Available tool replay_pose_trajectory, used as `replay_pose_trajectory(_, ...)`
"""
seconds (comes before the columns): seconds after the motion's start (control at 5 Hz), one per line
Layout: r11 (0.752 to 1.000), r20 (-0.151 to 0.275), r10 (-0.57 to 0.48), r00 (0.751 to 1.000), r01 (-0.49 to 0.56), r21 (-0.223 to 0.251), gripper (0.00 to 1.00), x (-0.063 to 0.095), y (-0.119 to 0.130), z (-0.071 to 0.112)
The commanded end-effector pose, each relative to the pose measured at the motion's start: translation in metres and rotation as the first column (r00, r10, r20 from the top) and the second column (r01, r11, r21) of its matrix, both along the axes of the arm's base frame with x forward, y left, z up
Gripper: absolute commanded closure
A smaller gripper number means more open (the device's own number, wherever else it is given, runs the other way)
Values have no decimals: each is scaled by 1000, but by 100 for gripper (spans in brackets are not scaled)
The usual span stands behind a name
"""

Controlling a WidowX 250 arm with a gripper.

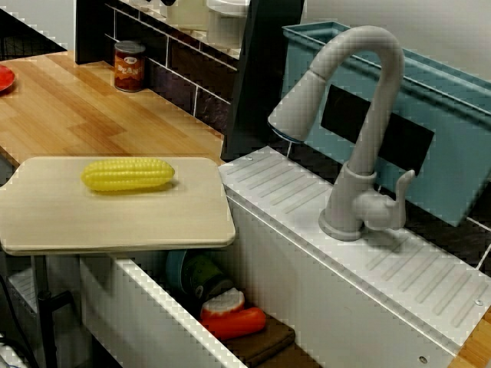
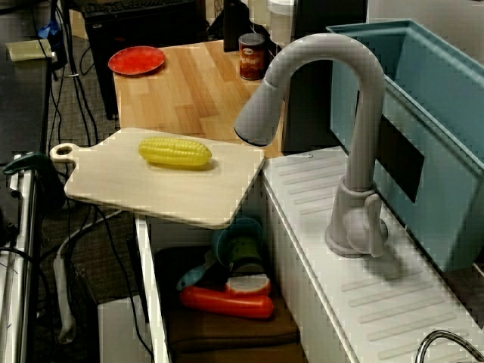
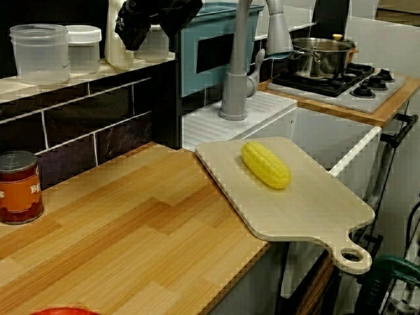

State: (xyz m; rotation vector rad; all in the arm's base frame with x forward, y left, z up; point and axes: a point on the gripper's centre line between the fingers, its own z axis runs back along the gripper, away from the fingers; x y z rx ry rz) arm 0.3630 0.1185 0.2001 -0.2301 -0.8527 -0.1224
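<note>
While the gripper (image 3: 156, 20) hung high beyond the cutting board (image 3: 308, 210), jaws too dark to read as parted or clenched, the corn (image 3: 265, 164) lay across the board's middle: light, stiff, bumpy yet rollable, I'd say; best pinched across its thick midsection.

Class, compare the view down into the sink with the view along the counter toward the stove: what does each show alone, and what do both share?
Only the sink view shows the things down in the sink: a red-orange vegetable and a green cup. Only the counter view shows the stove and the steel pot. Both show the yellow corn lying on the cutting board, the grey faucet and the can.
</note>
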Motion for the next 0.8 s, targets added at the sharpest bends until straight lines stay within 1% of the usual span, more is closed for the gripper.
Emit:
replay_pose_trajectory(0.0,997,58,-64,996,62,36,0,8,13,2)
replay_pose_trajectory(0.4,994,92,-98,991,92,66,0,11,9,6)
replay_pose_trajectory(0.6,991,102,-111,988,102,90,0,13,9,7)
